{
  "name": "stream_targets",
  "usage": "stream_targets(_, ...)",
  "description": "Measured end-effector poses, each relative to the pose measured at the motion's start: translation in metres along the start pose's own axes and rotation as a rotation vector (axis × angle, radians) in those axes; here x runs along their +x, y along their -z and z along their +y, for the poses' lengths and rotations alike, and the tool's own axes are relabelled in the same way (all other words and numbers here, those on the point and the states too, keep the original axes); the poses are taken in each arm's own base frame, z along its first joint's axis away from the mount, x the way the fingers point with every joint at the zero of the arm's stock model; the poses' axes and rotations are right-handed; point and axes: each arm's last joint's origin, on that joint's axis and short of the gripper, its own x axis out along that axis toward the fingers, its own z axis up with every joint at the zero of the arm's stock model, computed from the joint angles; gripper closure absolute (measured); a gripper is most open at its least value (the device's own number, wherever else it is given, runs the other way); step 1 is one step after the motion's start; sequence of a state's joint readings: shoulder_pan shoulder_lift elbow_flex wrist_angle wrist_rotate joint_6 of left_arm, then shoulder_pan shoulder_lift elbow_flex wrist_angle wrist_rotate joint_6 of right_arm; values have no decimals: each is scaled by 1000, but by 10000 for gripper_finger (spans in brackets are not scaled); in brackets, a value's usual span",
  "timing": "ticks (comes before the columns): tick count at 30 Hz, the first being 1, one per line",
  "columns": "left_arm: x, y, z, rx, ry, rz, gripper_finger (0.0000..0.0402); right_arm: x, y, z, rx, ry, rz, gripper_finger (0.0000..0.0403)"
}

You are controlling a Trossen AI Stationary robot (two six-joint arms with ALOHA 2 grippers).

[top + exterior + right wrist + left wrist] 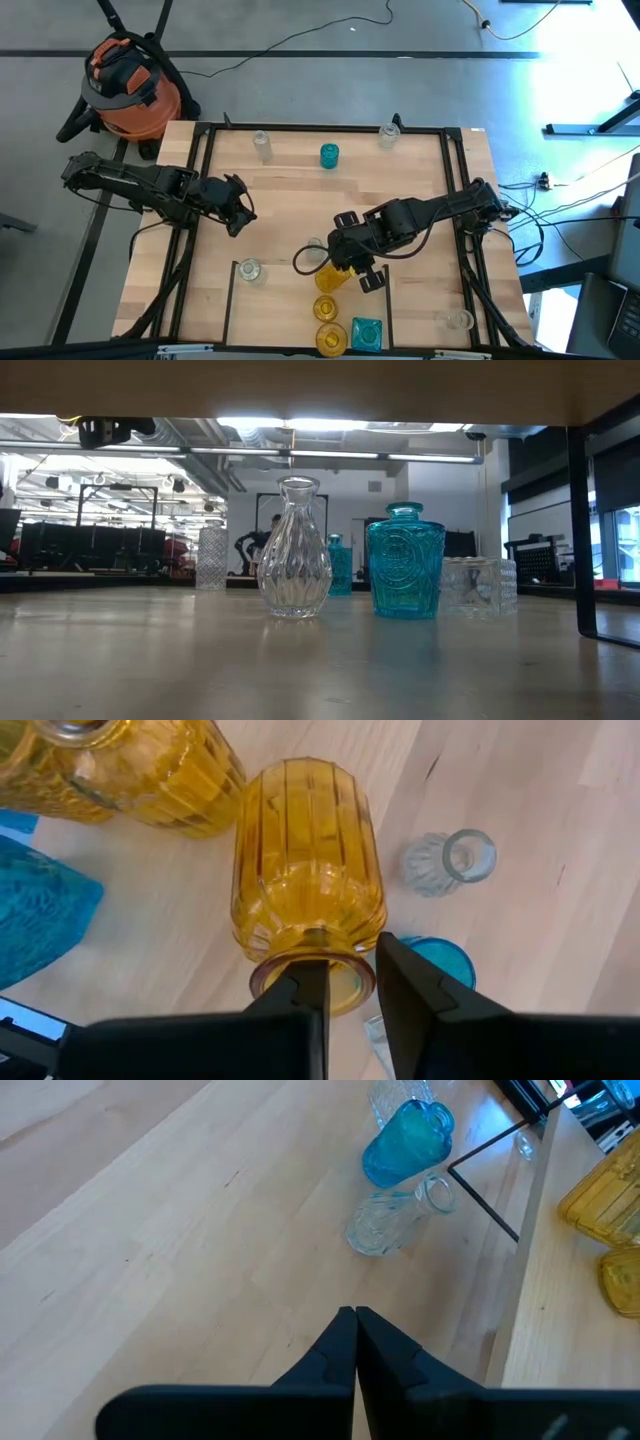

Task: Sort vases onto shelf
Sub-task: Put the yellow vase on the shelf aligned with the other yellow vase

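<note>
1. We see the right end effector pinching the rim of an amber vase at the far middle of the shelf
2. We see two more amber vases and a teal square one just beside it
3. The left end effector hangs fully closed and empty over the table top beyond the shelf

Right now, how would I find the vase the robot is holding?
Look at the shelf, the pale wood panel, and follow the right arm to its gripper near the back edge. Its jaws pinch the rim of an amber vase. Two other amber vases stand beside it, but only this one is gripped.
</note>
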State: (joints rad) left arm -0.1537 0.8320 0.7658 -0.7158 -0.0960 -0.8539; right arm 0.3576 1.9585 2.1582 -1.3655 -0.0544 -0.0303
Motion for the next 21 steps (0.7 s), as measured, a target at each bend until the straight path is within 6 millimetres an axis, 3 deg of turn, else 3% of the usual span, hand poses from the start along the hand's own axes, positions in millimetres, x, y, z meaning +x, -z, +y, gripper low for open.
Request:
stream_targets(6, 0, 0, 0, 0, -5, -5, 401, -3, 0, 0, 4, -2, -9, 355)
stream_targets(12, 0, 0, 0, 1, -10, -11, 401, -4, 0, 0, 5, -2, -20, 396)
stream_targets(21, 0, 0, 0, 1, -12, -14, 401, -14, 0, 1, -3, 27, -21, 398)
